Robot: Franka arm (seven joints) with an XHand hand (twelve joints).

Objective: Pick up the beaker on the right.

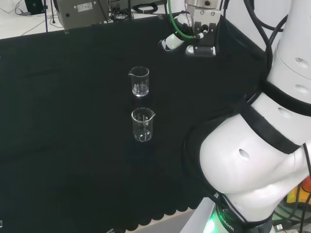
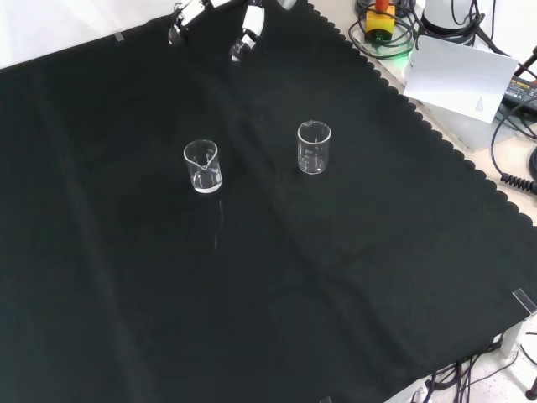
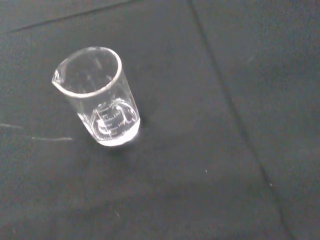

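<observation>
Nearest the head camera looms the arm's own bulk [image 1: 243, 165], smooth white rounded links banded in black, with a green glow at its base. Beyond it the black cloth [image 1: 63, 145] covers the bench, matt and faintly creased, its near edge cut in small scallops.

Two clear beakers stand upright on that cloth, each a straight-walled cylinder with a small pouring lip and faint white markings. Taking the nearer beaker [image 1: 143, 124] as the landmark in the head view, the farther beaker [image 1: 139, 81] stands just behind it, apart from it, almost in line. In the front view the same pair sit side by side: the landmark beaker [image 2: 314, 148] is the right-hand one there, and the other [image 2: 203, 166] stands to its left with bare cloth between them. The farther beaker holds a little clear liquid; the nearer looks empty.

The hand [image 1: 173, 41] hangs above the cloth, well beyond and to the right of the landmark beaker in the head view, below a grey and black wrist block. Its black and white fingers [image 2: 246, 38] point down at the top edge of the front view, fairly straight and spread, closed on nothing and touching no glass.

From the wrist camera one beaker [image 3: 98, 98] is seen from above, its round rim, lip and printed scale plain against the cloth.
</observation>
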